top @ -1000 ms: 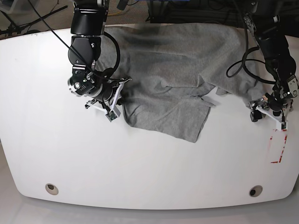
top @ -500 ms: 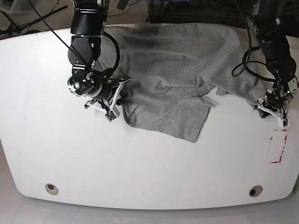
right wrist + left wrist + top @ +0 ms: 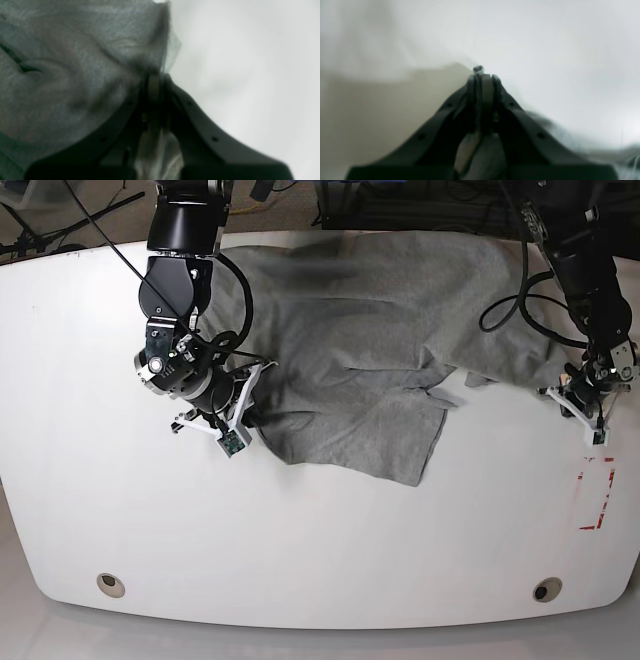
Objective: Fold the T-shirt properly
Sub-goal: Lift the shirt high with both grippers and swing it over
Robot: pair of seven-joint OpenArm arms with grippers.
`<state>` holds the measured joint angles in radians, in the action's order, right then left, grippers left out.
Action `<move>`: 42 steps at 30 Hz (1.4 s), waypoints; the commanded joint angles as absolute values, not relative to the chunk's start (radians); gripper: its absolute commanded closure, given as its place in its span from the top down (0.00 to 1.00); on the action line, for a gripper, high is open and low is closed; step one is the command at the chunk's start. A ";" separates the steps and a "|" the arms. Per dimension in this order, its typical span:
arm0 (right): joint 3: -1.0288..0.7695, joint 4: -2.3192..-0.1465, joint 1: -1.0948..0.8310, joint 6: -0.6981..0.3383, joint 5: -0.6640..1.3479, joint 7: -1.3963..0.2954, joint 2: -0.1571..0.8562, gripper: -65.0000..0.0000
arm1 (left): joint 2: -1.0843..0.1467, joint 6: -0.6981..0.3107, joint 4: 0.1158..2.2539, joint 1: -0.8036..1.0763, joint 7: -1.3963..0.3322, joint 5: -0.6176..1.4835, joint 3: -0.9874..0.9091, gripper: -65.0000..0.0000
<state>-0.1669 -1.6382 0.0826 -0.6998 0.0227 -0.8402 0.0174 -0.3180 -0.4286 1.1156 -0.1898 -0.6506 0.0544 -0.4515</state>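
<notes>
Lying on table (image 3: 320, 530) | T-shirt (image 3: 380, 330) plain grey | lettering unseen

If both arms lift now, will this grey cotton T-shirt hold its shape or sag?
Likely sag: the grey cotton T-shirt lies rumpled in soft folds. It probably drapes between the two pinched edges. Thin fabric shows bunched at the right gripper's shut fingers, so it may slip.

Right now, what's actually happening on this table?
A two-armed robot is working on a grey T-shirt that lies crumpled and unfolded on the white table. The right end effector is shut on the shirt's edge. The left end effector is also shut, at the shirt's opposite edge, with a sliver of fabric apparently pinched between its tips. No fold is made yet.
</notes>
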 commanded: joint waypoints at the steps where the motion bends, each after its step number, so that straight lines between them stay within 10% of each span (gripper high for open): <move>1: -0.170 -1.670 0.108 -0.698 0.025 -0.822 0.028 0.00 | -0.334 -0.432 1.234 -0.211 -0.688 0.058 -0.455 0.01; 21: -0.225 -1.669 0.450 -0.698 0.033 -0.881 0.206 0.00 | -0.274 -0.432 1.811 -0.320 -0.989 0.056 -0.483 0.01; 42: -0.176 -1.675 0.995 -0.698 0.036 -1.063 0.355 0.00 | -0.401 -0.432 1.871 -0.809 -1.162 0.051 -0.478 0.01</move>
<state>-0.1692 -1.6615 0.9535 -0.7078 0.0528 -1.0595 0.3363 -0.3725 -0.4366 1.8725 -0.7658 -1.1851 0.0635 -0.4789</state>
